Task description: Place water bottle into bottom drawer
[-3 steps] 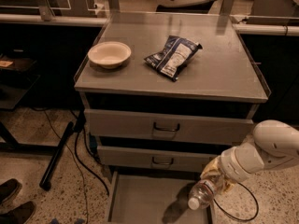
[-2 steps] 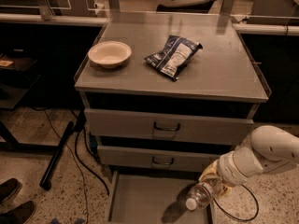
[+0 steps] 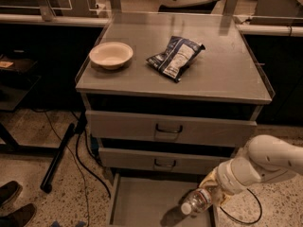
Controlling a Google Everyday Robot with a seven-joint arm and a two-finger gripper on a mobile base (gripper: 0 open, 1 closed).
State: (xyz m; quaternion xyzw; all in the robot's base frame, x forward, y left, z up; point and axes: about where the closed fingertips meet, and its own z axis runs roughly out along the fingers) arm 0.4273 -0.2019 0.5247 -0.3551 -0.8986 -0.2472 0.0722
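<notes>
The water bottle (image 3: 197, 202), clear crinkled plastic with a white cap, is held tilted with its cap pointing down-left over the right side of the open bottom drawer (image 3: 142, 205). My gripper (image 3: 211, 191) is shut on the bottle's body, at the end of the white arm coming in from the right. The drawer is pulled out at the bottom of the view, a grey flat tray with low walls; the bottle's shadow falls on its floor. The bottle is above the floor, not resting on it.
A grey cabinet top (image 3: 227, 74) carries a cream bowl (image 3: 111, 55) and a dark blue-and-white snack bag (image 3: 175, 56). Two upper drawers with loop handles (image 3: 168, 129) are closed. Black cables and a pole (image 3: 59, 157) lie on the floor at left; shoes (image 3: 14, 207) at bottom left.
My gripper with the bottle has moved slightly down and left, lower over the drawer's right side. Nothing else moved.
</notes>
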